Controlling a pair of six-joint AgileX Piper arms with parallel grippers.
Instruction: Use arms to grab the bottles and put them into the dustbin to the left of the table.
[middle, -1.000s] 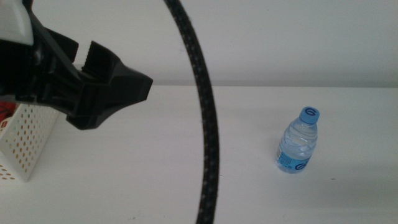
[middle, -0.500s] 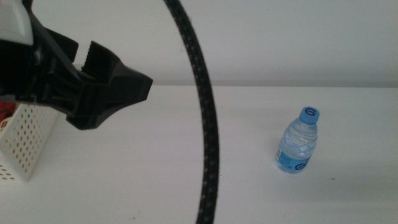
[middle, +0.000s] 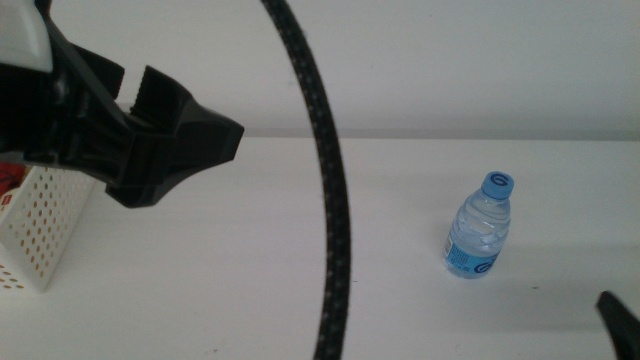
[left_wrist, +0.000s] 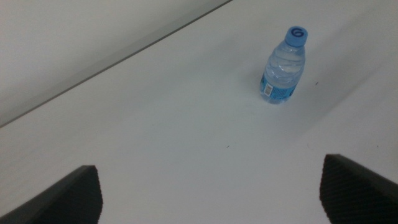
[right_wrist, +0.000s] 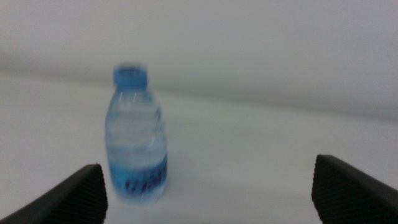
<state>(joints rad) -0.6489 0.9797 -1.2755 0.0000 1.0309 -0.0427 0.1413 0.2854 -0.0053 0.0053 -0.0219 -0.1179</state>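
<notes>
Clear water bottle (middle: 480, 225) with a blue cap is left upright on the tabletop (middle: 240, 280), ahead of the right end effector (right_wrist: 208, 193), spread and empty. Something red is glimpsed in the perforated dustbin (middle: 40, 225) below the left end effector (left_wrist: 211, 193), likewise spread.

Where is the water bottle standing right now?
The water bottle stands upright on the table, on the right side of the middle view, far from the dustbin at the left edge; the right gripper is near it, not touching.
</notes>
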